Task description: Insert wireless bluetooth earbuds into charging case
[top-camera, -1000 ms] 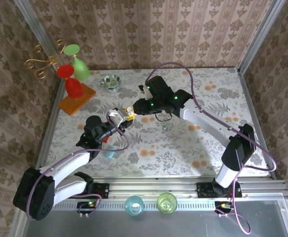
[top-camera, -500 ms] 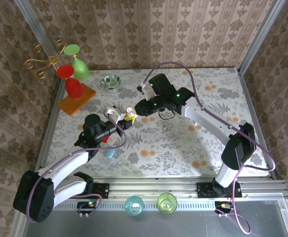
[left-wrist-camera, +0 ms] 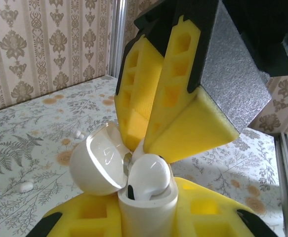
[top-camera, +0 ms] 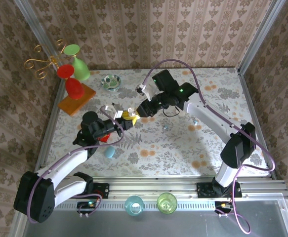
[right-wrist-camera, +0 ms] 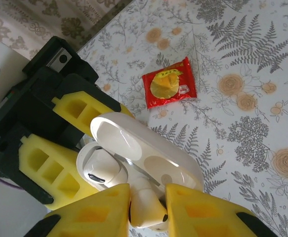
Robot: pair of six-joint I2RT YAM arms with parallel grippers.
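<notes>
My left gripper (top-camera: 122,119) is shut on the white charging case (left-wrist-camera: 148,210), which stands upright with its lid (left-wrist-camera: 95,159) tipped open. One white earbud (left-wrist-camera: 147,178) sits in a case slot. My right gripper (top-camera: 137,112) meets the case from above and is opening around a second earbud (right-wrist-camera: 146,207), whose tip is down at the case's other slot. In the right wrist view the open lid (right-wrist-camera: 148,150) and the seated earbud (right-wrist-camera: 101,169) lie just beyond my right gripper (right-wrist-camera: 146,213). Two tiny pale pieces (left-wrist-camera: 24,186) lie loose on the table.
A red snack packet (right-wrist-camera: 169,83) lies under the left arm. A pale blue rounded case (top-camera: 108,152) is beside that arm. At the far left are a green glass bowl (top-camera: 111,81) and a glass stand (top-camera: 74,94). Two cups (top-camera: 134,204) stand on the front rail.
The left gripper with the case has turned slightly. The right arm's wrist has turned while its fingers stay at the case.
</notes>
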